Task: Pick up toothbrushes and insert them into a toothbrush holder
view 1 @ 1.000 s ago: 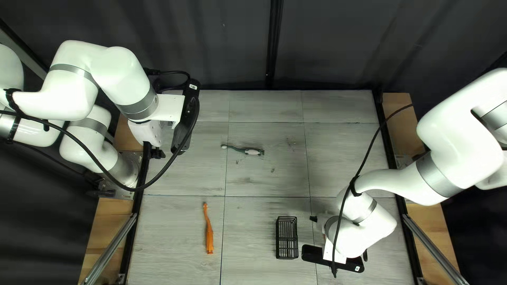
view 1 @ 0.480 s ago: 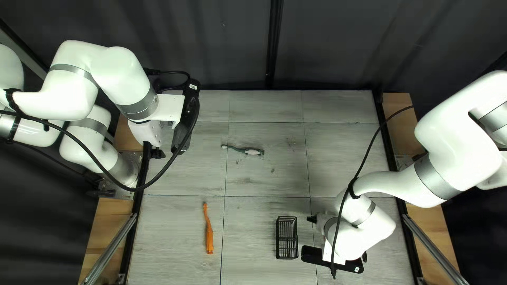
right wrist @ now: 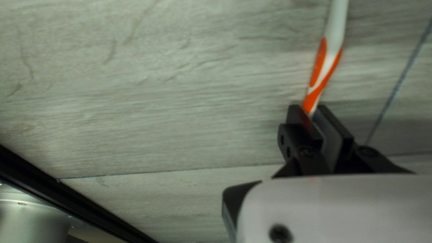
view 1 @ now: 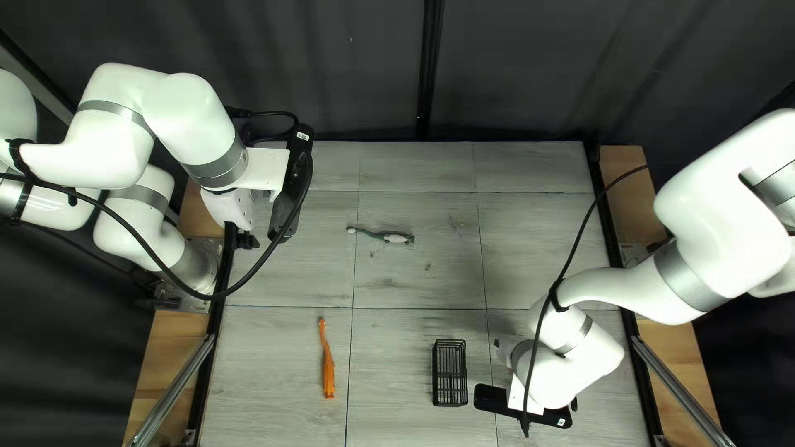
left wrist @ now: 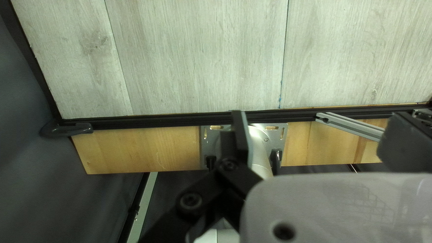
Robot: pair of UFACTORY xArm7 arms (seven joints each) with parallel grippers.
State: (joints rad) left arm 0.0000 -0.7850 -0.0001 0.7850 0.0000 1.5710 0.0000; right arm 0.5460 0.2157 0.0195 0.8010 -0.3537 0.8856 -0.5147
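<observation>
One orange toothbrush (view 1: 329, 372) near left, one green toothbrush (view 1: 379, 235) farther, one black basket (view 1: 450, 399) near, right gripper (view 1: 502, 348) pinching one orange-and-white toothbrush (right wrist: 334, 33), left gripper (view 1: 240, 237) wide.

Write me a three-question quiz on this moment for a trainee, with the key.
1. True or false: the left gripper has its jaws open.
2. The toothbrush in the right gripper's jaws is: (a) green and pink; (b) orange and white; (c) all black.
3. Fill in: in the top left view, the black wire basket stands between the right gripper and the ____ item lying on the table.

Key: 1 true; 2 b; 3 orange.
</observation>
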